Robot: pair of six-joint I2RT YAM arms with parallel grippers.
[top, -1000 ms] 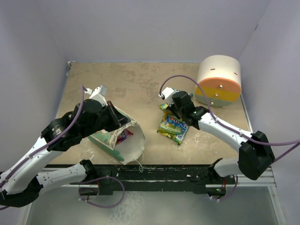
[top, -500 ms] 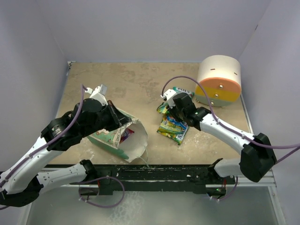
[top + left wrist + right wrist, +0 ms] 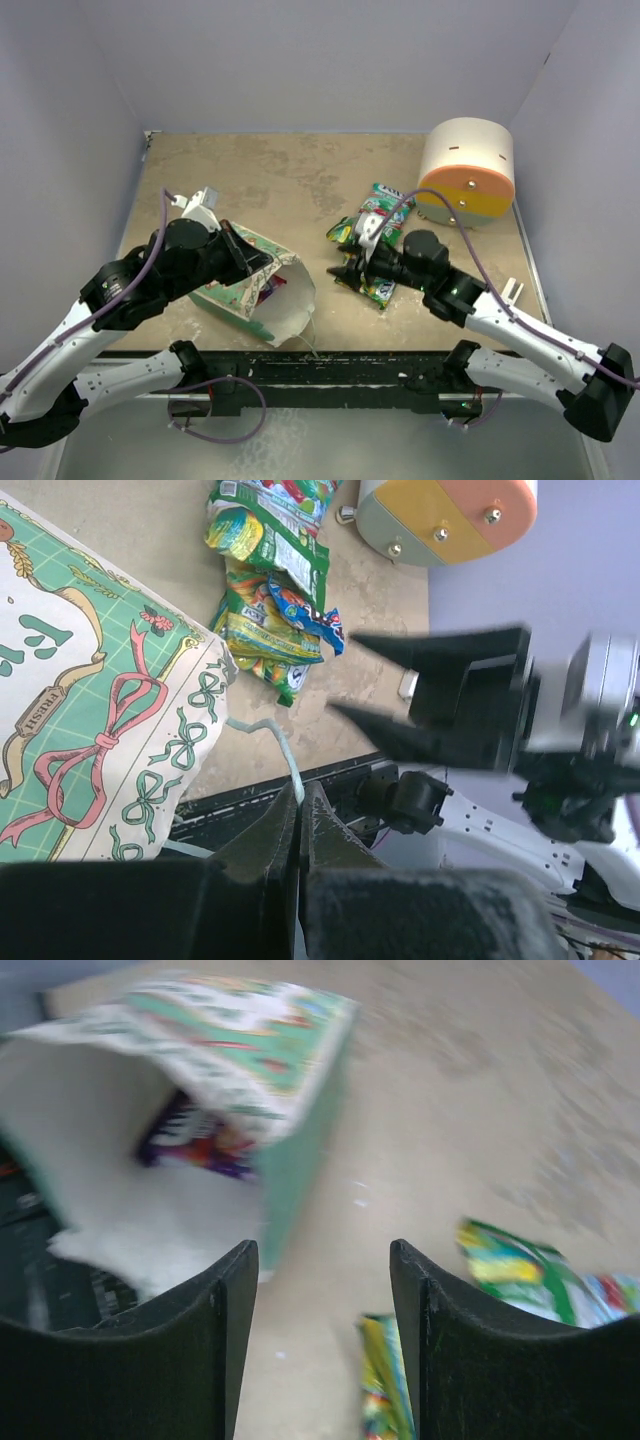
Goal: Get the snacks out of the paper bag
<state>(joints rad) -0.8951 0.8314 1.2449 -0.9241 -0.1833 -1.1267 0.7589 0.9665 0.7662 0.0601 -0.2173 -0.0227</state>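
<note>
The task is being judged as partly done. Several shiny yellow-green and teal snack packets (image 3: 383,203) are lying in a loose heap on the beige tabletop (image 3: 280,180), outside the mint-green paper gift bag (image 3: 290,305). At least 1 purple packet (image 3: 195,1140) is showing inside the bag's white interior, so the emptying is not yet finished. Whether more are hidden deeper cannot be told.

The bag is being held on its side, mouth toward the right arm, by the left gripper (image 3: 300,798), its jaws pressed tight on the thin string handle (image 3: 268,730). The right gripper (image 3: 322,1260) is being held empty, jaws spread, between heap and bag mouth.

A cream-orange-yellow cylinder (image 3: 465,165) is standing well apart at the far right. Nothing is being seen blocking the mouth.
</note>
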